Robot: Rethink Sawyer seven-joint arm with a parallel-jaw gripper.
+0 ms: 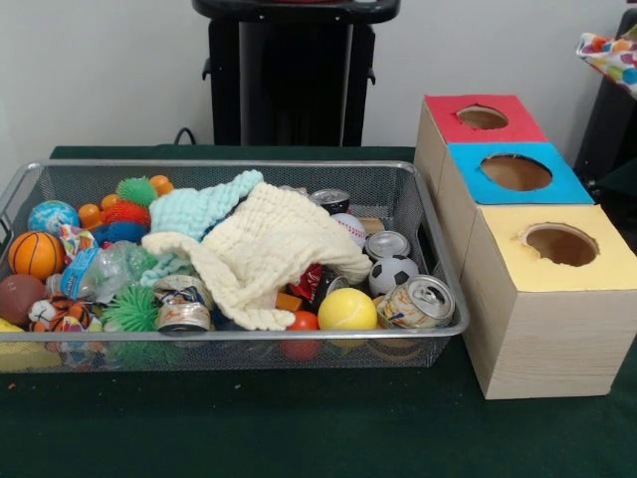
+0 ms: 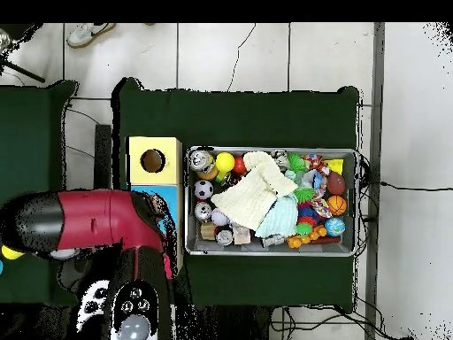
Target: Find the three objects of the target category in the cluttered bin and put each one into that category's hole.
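Your arm [image 2: 97,221] lies folded low beside the boxes in the overhead view, well clear of the bin; its gripper is hidden there, but the jaws are set to close. On the table sits the mesh bin [image 1: 229,344], heaped with clutter. Along its near rim you have a yellow ball [image 1: 347,310] and a crushed can [image 1: 418,302] toward the right corner, and a second can [image 1: 183,307] left of centre. A cream cloth [image 1: 269,249] and a teal cloth [image 1: 199,207] cover the middle. You can count five cans showing, plus a soccer ball [image 1: 393,273], baseball [image 1: 348,229] and basketball [image 1: 35,254]. Right of the bin stand three boxes, each with one hole: yellow [image 1: 557,269] nearest, blue [image 1: 513,174], then red [image 1: 481,119] farthest.
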